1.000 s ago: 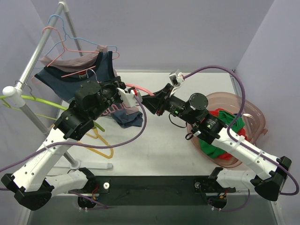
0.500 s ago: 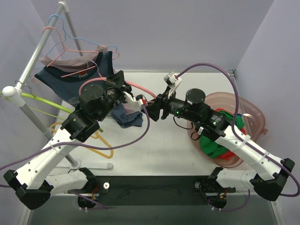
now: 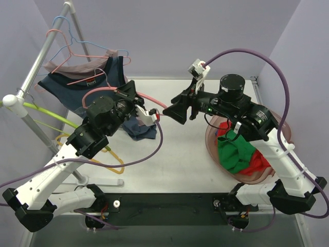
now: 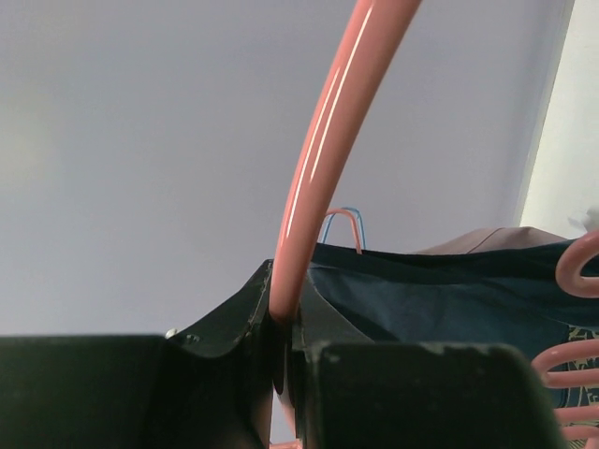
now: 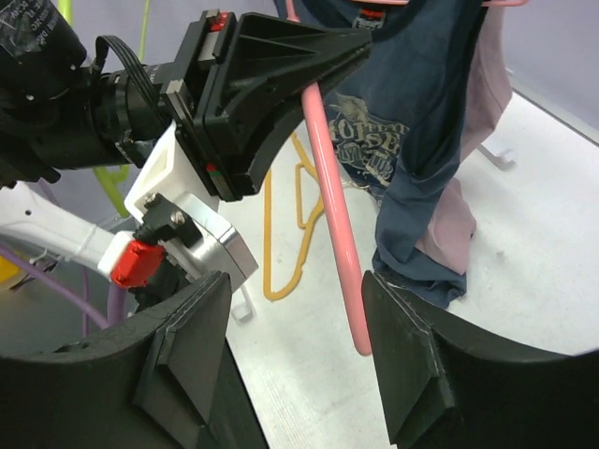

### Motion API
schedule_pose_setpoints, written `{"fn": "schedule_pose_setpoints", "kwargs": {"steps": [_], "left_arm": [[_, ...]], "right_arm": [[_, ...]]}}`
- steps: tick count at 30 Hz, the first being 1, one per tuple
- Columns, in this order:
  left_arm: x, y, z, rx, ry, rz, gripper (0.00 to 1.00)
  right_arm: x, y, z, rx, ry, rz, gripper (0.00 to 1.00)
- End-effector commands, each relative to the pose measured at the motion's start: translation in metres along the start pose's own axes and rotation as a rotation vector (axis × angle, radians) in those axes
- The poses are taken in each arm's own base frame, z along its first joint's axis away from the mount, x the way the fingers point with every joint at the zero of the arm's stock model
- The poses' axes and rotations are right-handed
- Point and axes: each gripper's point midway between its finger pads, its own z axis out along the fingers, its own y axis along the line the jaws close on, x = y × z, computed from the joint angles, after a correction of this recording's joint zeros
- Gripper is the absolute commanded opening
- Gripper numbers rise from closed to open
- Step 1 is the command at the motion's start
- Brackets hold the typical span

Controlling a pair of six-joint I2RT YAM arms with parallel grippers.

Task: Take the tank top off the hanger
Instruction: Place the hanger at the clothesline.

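Tank top (image 5: 412,112) on rack behind bare pink hanger (image 5: 337,234) in tight left tool (image 4: 281,327); right tool (image 5: 295,295) wide alongside.

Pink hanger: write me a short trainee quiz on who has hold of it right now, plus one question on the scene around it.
1. True or false: the left hand is shut on the pink hanger.
2. The right hand is: A) open, B) shut on the pink hanger, C) shut on the basin's rim.
3. Fill in: in the basin, the cloth lying over the red one is ____.

Key: 1 true; 2 A; 3 green.
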Motion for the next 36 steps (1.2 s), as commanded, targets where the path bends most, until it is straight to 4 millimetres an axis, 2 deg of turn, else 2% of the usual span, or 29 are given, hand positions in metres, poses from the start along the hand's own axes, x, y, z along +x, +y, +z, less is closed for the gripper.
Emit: {"fn": "schedule_pose_setpoints", "kwargs": {"steps": [1, 8, 10, 13, 16, 17, 18, 19, 20, 21, 22, 23, 24, 25, 26, 27, 29, 30, 36], "left_arm": [[-0.002, 0.019, -0.012, -0.066, -0.006, 0.013, 0.00], [-0.004, 0.018, -0.016, -0.069, -0.014, 0.012, 0.00], [-0.004, 0.018, -0.016, -0.069, -0.014, 0.012, 0.00], [-0.006, 0.018, -0.016, -0.079, -0.019, 0.006, 0.00], [-0.006, 0.025, -0.017, -0.116, -0.025, -0.026, 0.00], [-0.007, 0.031, -0.018, -0.148, -0.029, -0.044, 0.00], [-0.007, 0.032, -0.018, -0.160, -0.027, -0.069, 0.03], [-0.007, 0.034, -0.019, -0.168, -0.029, -0.084, 0.11], [-0.007, 0.036, -0.020, -0.180, -0.031, -0.121, 0.15], [-0.007, 0.040, -0.021, -0.189, -0.031, -0.149, 0.19], [-0.006, 0.042, -0.023, -0.190, -0.029, -0.174, 0.27], [-0.006, 0.039, -0.023, -0.177, -0.028, -0.218, 0.32], [-0.004, 0.044, -0.027, -0.185, -0.019, -0.242, 0.35], [-0.003, 0.044, -0.027, -0.179, -0.017, -0.261, 0.38], [-0.003, 0.043, -0.029, -0.174, -0.017, -0.294, 0.41], [-0.003, 0.045, -0.031, -0.178, -0.021, -0.312, 0.43], [-0.005, 0.046, -0.035, -0.177, -0.041, -0.347, 0.47], [-0.006, 0.046, -0.036, -0.175, -0.047, -0.359, 0.50], [-0.012, 0.049, -0.043, -0.147, -0.081, -0.498, 0.61]], "right_arm": [[0.017, 0.008, 0.012, -0.091, 0.138, 0.002, 0.58], [0.022, -0.003, 0.030, -0.075, 0.193, -0.023, 0.57], [0.027, -0.007, 0.034, -0.068, 0.214, -0.031, 0.53], [0.029, -0.007, 0.037, -0.057, 0.220, -0.058, 0.41], [0.031, -0.006, 0.041, -0.052, 0.225, -0.082, 0.05], [0.031, -0.011, 0.041, -0.031, 0.224, -0.120, 0.00], [0.035, -0.012, 0.041, -0.023, 0.230, -0.133, 0.00], [0.031, -0.009, 0.045, -0.026, 0.200, -0.154, 0.00], [0.031, -0.008, 0.047, -0.031, 0.181, -0.161, 0.00], [0.037, -0.007, 0.044, -0.036, 0.167, -0.159, 0.00], [0.025, -0.004, 0.048, -0.045, 0.094, -0.175, 0.00], [0.022, -0.002, 0.047, -0.049, 0.065, -0.177, 0.00], [0.007, 0.001, 0.042, -0.046, -0.001, -0.186, 0.00], [0.017, -0.002, 0.045, -0.046, 0.006, -0.180, 0.00], [0.015, -0.001, 0.045, -0.050, -0.014, -0.184, 0.00], [0.003, 0.004, 0.041, -0.064, -0.077, -0.204, 0.00], [0.009, 0.005, 0.043, -0.072, -0.094, -0.176, 0.00], [0.000, 0.008, 0.041, -0.078, -0.139, -0.183, 0.00], [-0.011, 0.014, 0.048, -0.122, -0.205, -0.161, 0.00]]}}
